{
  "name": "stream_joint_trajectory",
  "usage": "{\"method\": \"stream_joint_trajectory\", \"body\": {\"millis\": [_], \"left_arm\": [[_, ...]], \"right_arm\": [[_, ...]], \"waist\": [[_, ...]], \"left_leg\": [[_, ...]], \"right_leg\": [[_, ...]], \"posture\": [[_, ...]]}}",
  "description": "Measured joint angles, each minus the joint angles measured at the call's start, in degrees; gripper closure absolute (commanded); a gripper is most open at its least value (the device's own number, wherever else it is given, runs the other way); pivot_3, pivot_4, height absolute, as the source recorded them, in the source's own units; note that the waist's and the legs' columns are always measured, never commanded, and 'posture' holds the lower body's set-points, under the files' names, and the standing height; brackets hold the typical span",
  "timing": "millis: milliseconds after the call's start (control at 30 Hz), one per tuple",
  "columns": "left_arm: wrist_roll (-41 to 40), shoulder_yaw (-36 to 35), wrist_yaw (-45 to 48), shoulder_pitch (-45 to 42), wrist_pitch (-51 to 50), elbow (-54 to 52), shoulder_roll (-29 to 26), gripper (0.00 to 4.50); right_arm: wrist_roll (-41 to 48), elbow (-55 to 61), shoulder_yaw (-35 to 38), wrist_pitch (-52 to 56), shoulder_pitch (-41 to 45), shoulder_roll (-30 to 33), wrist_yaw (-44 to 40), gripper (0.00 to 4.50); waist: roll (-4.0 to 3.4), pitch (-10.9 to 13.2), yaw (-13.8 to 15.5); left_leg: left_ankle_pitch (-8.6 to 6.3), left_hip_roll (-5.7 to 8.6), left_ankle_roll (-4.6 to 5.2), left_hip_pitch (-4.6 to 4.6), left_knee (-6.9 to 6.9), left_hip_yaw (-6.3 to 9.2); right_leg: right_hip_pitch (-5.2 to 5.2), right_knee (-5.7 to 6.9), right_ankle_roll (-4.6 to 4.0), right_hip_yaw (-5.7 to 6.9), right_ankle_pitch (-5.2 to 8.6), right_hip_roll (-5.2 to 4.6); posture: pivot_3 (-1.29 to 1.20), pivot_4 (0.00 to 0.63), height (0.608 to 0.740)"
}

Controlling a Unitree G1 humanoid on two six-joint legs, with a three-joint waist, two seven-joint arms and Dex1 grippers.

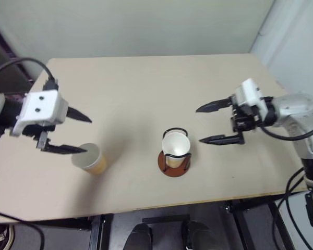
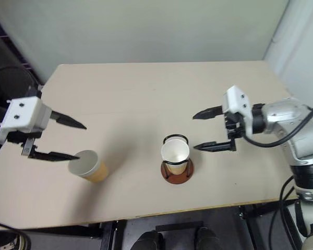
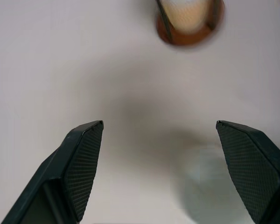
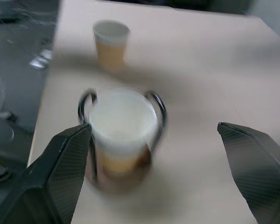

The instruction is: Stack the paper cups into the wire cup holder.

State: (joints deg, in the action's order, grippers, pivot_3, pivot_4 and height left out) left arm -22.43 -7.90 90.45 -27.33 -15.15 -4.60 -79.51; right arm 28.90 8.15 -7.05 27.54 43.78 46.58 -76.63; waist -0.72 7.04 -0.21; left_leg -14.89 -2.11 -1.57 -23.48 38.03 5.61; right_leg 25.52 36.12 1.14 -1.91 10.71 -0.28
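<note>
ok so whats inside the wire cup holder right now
A paper cup stands upright inside the wire cup holder, its white interior facing up. Whether more cups are nested within it cannot be told: the outer wall hides any stack. Another paper cup stands apart on the table.

beige table [image 1: 146, 94], pale wall [image 1: 146, 26]

Tan cups [image 1: 91, 159]; red-brown, blk-wire holder [image 1: 174, 162].
</note>
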Motion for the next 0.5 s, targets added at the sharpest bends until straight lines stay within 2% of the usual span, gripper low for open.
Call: {"method": "stream_joint_trajectory", "body": {"millis": [100,133,267,333,500], "left_arm": [[-0.2,-9.0,0.1,13.2,-2.7,-4.4,-0.4,0.36],[-0.3,-11.7,0.1,16.9,-4.1,-6.7,0.3,0.36],[-0.9,-18.0,0.0,25.6,-8.0,-14.7,2.2,0.36],[0.0,-20.4,-0.1,29.1,-8.6,-16.8,2.9,0.36],[5.1,-20.5,-2.1,33.4,-6.8,-15.9,3.0,0.36]], "right_arm": [[-1.7,-0.4,-3.1,-0.6,0.6,-3.5,0.2,0.00],[-2.4,-0.7,-3.9,-1.1,0.7,-4.4,0.2,0.00],[-3.9,-1.8,-5.4,-2.2,1.1,-5.5,-0.3,0.00],[-4.2,-1.9,-5.4,-2.3,1.1,-5.6,-0.6,0.00],[-4.3,-1.9,-5.2,-2.3,1.1,-5.2,-1.0,0.00]], "waist": [[0.08,0.0,0.7],[0.14,-0.1,0.8],[0.27,-0.1,0.7],[0.28,-0.2,0.6],[0.29,-0.2,0.5]], "left_leg": [[-0.08,0.05,0.06,-0.10,0.19,0.01],[-0.09,0.06,0.06,-0.12,0.24,0.00],[-0.09,0.14,0.05,-0.09,0.32,-0.05],[-0.12,0.15,0.01,0.04,0.22,-0.09],[-0.12,0.05,-0.03,0.43,0.00,0.02]], "right_leg": [[0.06,0.13,-0.28,0.04,0.10,-0.12],[0.05,0.17,-0.64,0.05,0.27,-0.17],[0.07,0.36,-1.01,0.08,0.29,-0.30],[0.07,0.54,-1.15,0.07,0.32,-0.33],[0.05,0.92,-1.42,0.09,0.37,-0.26]], "posture": [[0.00,0.150,0.740],[0.00,0.150,0.740],[0.00,0.150,0.740],[0.00,0.150,0.740],[0.00,0.150,0.740]]}}
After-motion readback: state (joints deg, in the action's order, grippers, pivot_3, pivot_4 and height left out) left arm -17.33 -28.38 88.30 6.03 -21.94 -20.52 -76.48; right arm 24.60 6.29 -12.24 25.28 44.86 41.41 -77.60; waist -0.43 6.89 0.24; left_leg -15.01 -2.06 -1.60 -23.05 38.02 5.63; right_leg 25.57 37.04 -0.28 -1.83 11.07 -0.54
